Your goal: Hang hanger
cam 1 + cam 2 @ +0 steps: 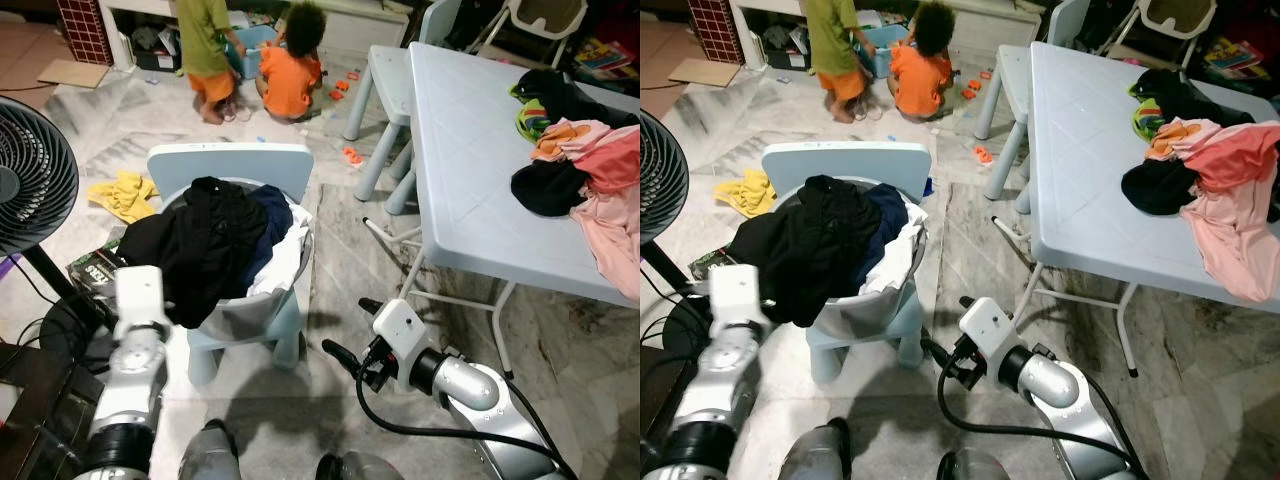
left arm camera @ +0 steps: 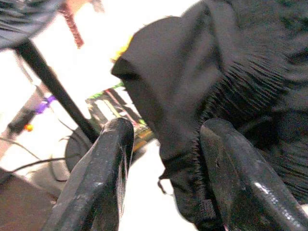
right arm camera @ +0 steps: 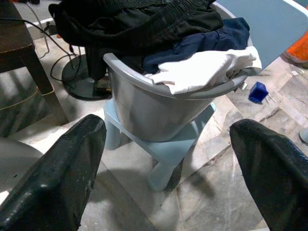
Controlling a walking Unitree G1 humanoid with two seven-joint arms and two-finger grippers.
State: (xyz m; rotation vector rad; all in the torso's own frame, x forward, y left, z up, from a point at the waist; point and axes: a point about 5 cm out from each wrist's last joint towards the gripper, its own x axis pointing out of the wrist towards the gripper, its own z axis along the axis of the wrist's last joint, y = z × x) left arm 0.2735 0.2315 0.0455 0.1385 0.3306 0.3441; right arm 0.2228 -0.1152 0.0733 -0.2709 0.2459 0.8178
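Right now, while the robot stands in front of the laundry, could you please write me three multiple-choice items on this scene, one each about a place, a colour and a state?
1. Where does the grey plastic laundry basket sit?
A. on the large table
B. on the small pale blue plastic chair
C. on the floor beside the fan

2. What colour is the garment draped highest over the basket's near side?
A. black
B. yellow
C. pink

3. How does the right end effector stand?
A. shut on a hanger
B. shut on a cloth
C. open, holding nothing

Answers:
1 B, the chair's seat and legs show beneath the basket.
2 A, the black garment hangs over the rim.
3 C, the right wrist view shows its fingers wide apart with only the basket beyond.
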